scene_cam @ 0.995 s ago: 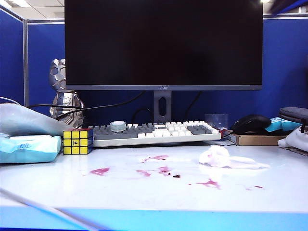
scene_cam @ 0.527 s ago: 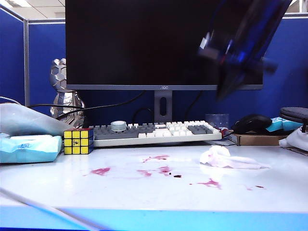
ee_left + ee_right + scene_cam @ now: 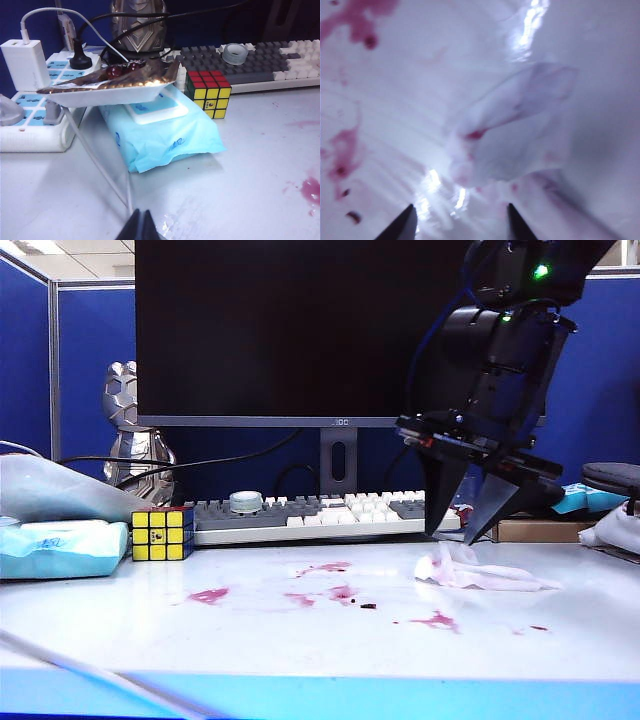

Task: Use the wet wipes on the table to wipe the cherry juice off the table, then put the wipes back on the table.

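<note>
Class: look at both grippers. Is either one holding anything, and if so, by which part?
Nothing is held. The right gripper hangs open just above the wet wipes, not closed on them. The left gripper is shut and empty, near the table's left side.

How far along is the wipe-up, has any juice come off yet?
Nothing wiped: cherry juice still stains the table. In hand: right gripper, open, poised just above the wet wipes, not gripping. Left gripper shut, idle near the blue packet. Left: grasp, wipe, put back.
</note>
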You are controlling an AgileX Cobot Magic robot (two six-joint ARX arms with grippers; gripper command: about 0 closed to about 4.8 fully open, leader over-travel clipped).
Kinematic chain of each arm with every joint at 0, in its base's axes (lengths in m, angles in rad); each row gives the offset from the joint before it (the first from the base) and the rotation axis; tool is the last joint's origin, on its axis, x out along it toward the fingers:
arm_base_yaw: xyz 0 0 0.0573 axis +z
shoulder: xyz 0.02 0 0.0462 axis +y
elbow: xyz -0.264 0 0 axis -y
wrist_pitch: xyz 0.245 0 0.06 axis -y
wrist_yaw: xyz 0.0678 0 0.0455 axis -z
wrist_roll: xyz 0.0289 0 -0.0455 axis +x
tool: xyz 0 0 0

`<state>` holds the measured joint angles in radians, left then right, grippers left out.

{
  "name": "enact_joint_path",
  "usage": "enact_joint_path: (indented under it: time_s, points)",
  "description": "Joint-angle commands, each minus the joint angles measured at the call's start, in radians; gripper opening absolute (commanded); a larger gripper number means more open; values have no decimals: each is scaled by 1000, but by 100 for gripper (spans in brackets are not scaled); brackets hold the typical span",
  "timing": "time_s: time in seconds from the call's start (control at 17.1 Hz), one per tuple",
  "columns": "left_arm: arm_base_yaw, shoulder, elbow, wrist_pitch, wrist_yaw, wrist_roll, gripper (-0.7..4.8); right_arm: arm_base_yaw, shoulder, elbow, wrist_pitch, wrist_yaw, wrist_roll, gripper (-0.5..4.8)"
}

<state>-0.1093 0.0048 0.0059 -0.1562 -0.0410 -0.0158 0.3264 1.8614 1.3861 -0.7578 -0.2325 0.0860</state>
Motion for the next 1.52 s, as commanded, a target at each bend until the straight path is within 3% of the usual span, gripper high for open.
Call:
enact_joint_path:
  time_s: [0.06,0.47,0.59,0.7,0.94,1.23,1.35,1.52]
  points:
    - [1,-3,-1,-14,0,1,4,2,14,6,58,48,1,239]
    - [1,-3,-1,-14,1,1,4,2,123,6,84,95,0,223]
    - [1,-3,-1,-14,1,1,4,3,129,6,75,111,-1,142]
    - [1,-3,-1,-14,1,1,4,14,129,6,45,100,-34,-3]
    - [1,-3,-1,-14,1,1,4,91,129,6,-17,10,-124,-5]
    - [1,-3,-1,-14,0,1,4,322,129,6,-136,9,-216,-5]
    - [1,-3,-1,-14,0,1,4,389,129,6,-217,134,-188,-5]
    - [1,-3,-1,-14,1,1,4,361,128,6,-327,297,-126,-5]
